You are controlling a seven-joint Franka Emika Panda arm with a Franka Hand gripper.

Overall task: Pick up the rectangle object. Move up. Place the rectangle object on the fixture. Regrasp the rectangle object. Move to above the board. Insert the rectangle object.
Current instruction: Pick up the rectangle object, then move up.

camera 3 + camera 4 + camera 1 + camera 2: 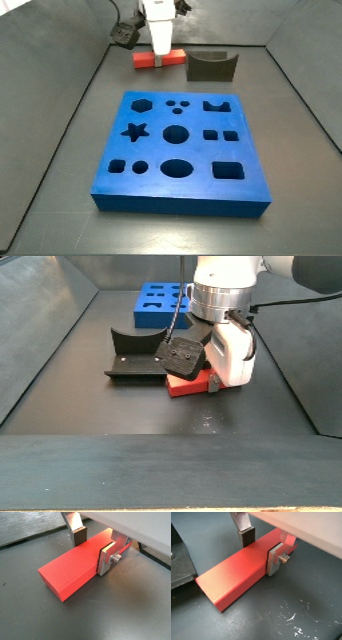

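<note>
Low over the tabletop [127,612], the end effector [91,549] is standing with one finger on each long side of the red block [70,574], narrow and now clamping it. Lying flat beneath it, the block is waiting beside the dark fixture [211,65], probably for lifting.

Red-orange rectangular block [72,572] lying flat on the dark floor, gripper [92,546] fingers straddling it, dark notched fixture [210,65] just beside it, blue cutout board [178,150] lying flat, well apart.
</note>
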